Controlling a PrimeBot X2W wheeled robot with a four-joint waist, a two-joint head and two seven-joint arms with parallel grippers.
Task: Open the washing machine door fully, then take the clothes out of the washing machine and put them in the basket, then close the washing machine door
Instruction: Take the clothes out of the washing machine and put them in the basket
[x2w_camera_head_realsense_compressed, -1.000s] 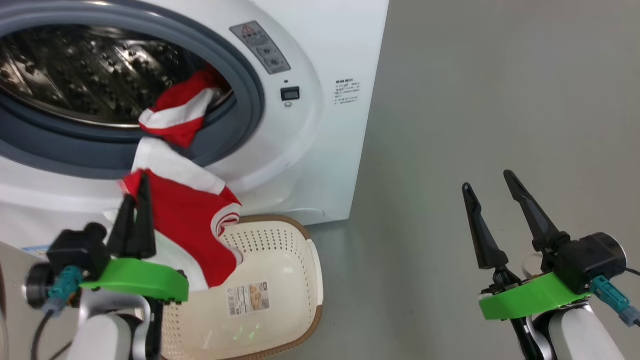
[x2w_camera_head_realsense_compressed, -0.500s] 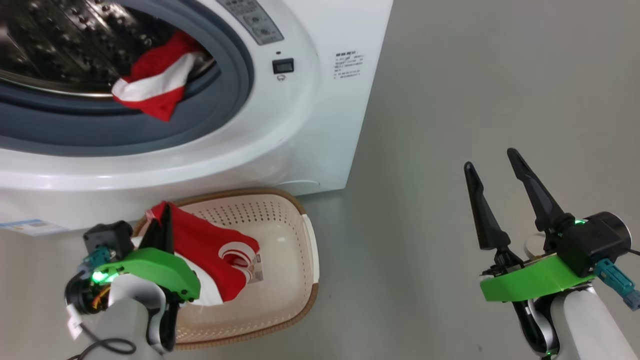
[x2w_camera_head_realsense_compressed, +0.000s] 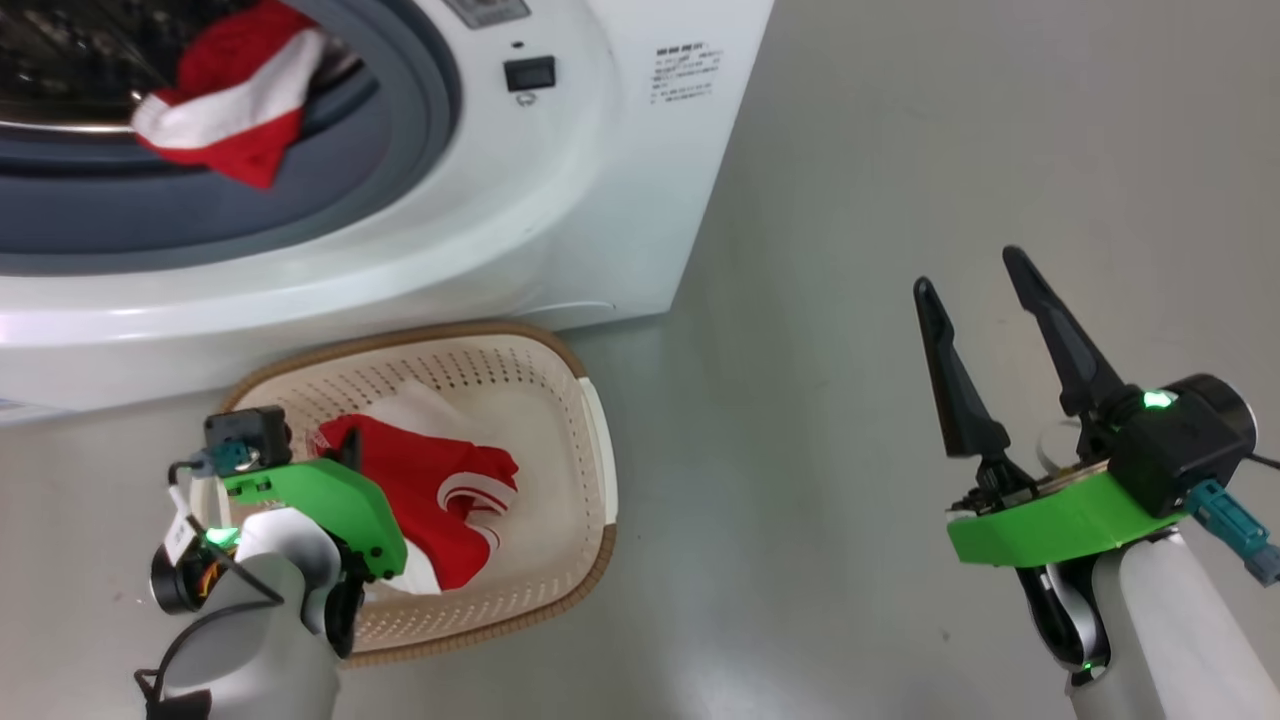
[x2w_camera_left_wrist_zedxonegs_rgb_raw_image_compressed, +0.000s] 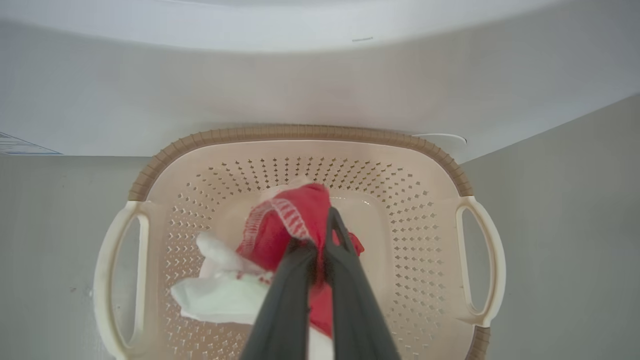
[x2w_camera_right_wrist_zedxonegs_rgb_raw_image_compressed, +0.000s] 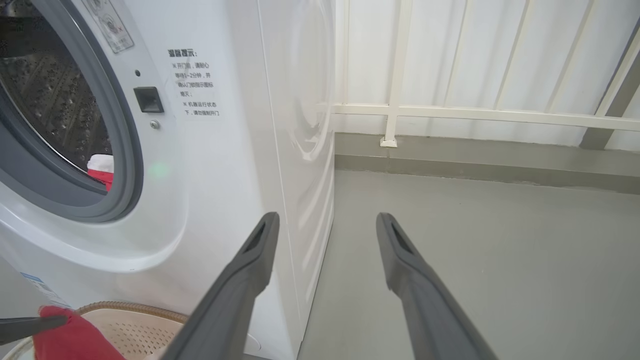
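In the left wrist view, the left gripper (x2w_camera_left_wrist_zedxonegs_rgb_raw_image_compressed: 317, 235) points down into the basket (x2w_camera_left_wrist_zedxonegs_rgb_raw_image_compressed: 300, 134). Its two dark fingers are pinched narrow on a fold of the red garment (x2w_camera_left_wrist_zedxonegs_rgb_raw_image_compressed: 295, 220). The rest of that garment slumps on the middle of the basket's floor. Its white part spreads toward the handle on that view's left. The basket's far rim sits close under the white front of the washing machine (x2w_camera_left_wrist_zedxonegs_rgb_raw_image_compressed: 300, 20).

From the head view, the basket stands on the grey floor (x2w_camera_head_realsense_compressed: 850, 150), just below the machine's front panel. The red garment lies inside it, touching the left arm's green wrist mount, which hides most of the fingers. A second red-and-white garment (x2w_camera_head_realsense_compressed: 225, 90) hangs out of the drum over the grey rubber ring (x2w_camera_head_realsense_compressed: 400, 150), well above the basket. The right gripper (x2w_camera_head_realsense_compressed: 965, 268) is well apart to the right, over bare floor. Its fingers are spread wide and hold nothing.

In the right wrist view, the splayed right fingers frame the machine's front corner and the floor. The second garment peeks over the ring's lower edge. At the bottom left corner, red cloth sits above the basket's rim, with one left finger's tip touching it.
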